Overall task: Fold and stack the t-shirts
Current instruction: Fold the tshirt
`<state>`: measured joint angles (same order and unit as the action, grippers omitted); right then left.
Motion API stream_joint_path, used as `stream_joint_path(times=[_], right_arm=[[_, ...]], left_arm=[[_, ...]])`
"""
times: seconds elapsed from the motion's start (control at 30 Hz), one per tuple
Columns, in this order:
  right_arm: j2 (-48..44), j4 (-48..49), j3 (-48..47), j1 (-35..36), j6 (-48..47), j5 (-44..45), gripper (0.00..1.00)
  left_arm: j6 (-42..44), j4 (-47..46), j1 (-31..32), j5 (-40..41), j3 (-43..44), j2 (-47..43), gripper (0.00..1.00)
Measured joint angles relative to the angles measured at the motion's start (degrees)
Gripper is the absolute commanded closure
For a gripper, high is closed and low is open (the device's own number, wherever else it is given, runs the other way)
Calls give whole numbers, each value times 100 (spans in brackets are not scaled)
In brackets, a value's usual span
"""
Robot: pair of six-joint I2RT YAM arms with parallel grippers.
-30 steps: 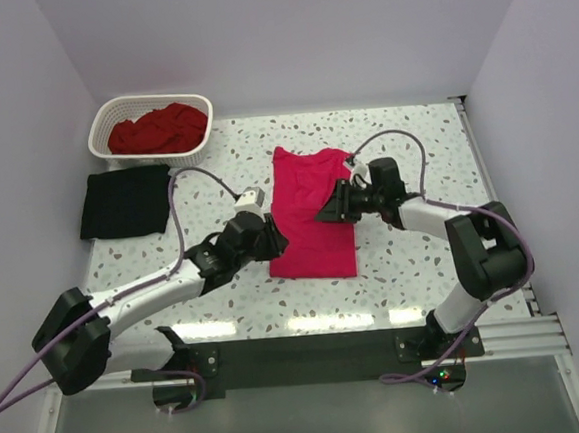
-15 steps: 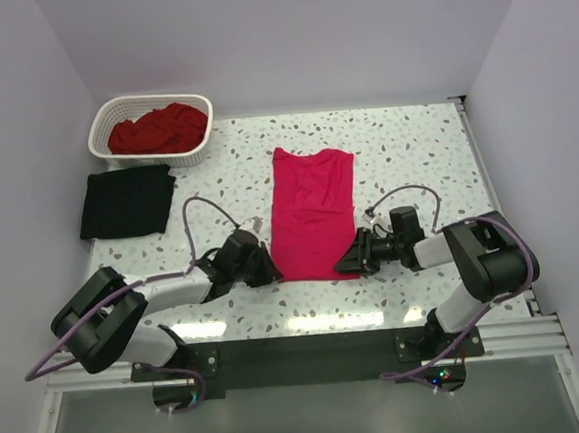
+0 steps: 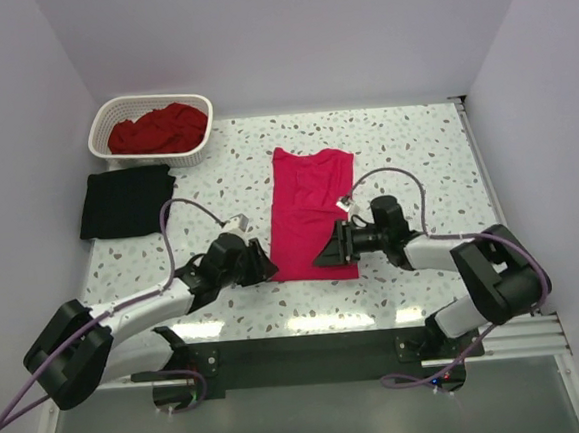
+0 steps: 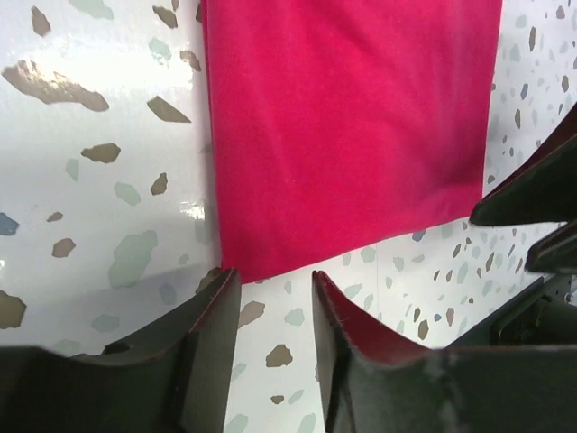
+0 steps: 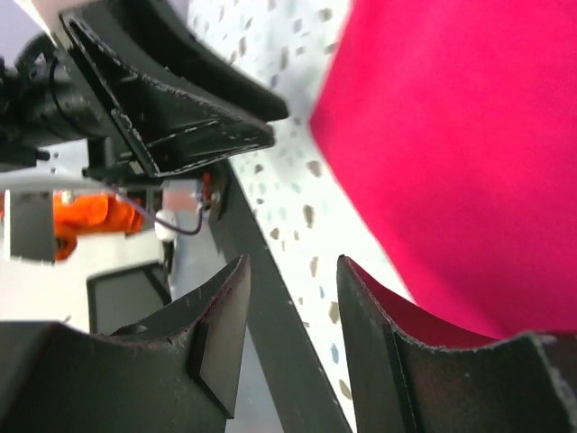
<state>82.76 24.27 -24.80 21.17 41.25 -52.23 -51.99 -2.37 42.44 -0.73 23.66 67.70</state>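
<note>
A bright pinkish-red t-shirt [image 3: 314, 210] lies flat as a long folded strip in the middle of the table. My left gripper [image 3: 266, 269] sits low at its near left corner, open; only speckled table shows between the jaws [image 4: 276, 275], with the shirt's hem [image 4: 352, 117] just beyond the fingertips. My right gripper [image 3: 325, 257] hovers at the near right corner, open and empty [image 5: 294, 262], above the shirt [image 5: 469, 135]. A folded black t-shirt [image 3: 125, 201] rests at the left. A darker red t-shirt [image 3: 157, 130] is crumpled in the basket.
The white lattice basket [image 3: 101, 121] stands at the back left, just behind the black shirt. The table's near edge and black rail [image 3: 300, 351] run right below both grippers. White walls close in on the left, right and back.
Both grippers moved from the shirt's mid-sides to its near corners. Since half a second ago the right gripper has shifted left over the corner, and both pairs of jaws have widened.
</note>
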Motion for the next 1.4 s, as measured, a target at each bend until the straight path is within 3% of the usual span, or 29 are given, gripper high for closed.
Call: stream_joint_path(times=[0.17,0.27,0.33,0.5,0.63,0.73,0.87,1.07,1.27,1.4], right_arm=[[1025,767,-413,938,334,24,53],[1993,1390,-619,1233,645,22,54],[2319,1624,-623,1276,787,24,55],[2970,2605,-651,1259,1351,-271,56],[2892,2706,-590,1259,1399,-157,55],[2282,1746,-575,1257,933,160,55],[741,-251,-767,1257,-114,955,52],[-997,-3329,-1617,1257,-1176,2940,49],[-1513,-5329,-1775,1263,-1250,4371,50],[-1510,-5783,-1574,1290,-1095,4804,53]], left_arm=[[98,356,-4,317,2,-306,36],[181,627,-4,509,0,-529,17],[199,767,-4,638,0,-723,11],[221,975,-4,868,-4,-1156,9],[251,1029,-4,953,-11,-1325,9],[337,1032,-2,957,-11,-1272,8],[380,1104,138,994,79,-804,9],[376,1626,824,1281,896,385,21],[374,2035,940,1523,1539,1069,26],[376,2162,940,1606,1707,1213,27]])
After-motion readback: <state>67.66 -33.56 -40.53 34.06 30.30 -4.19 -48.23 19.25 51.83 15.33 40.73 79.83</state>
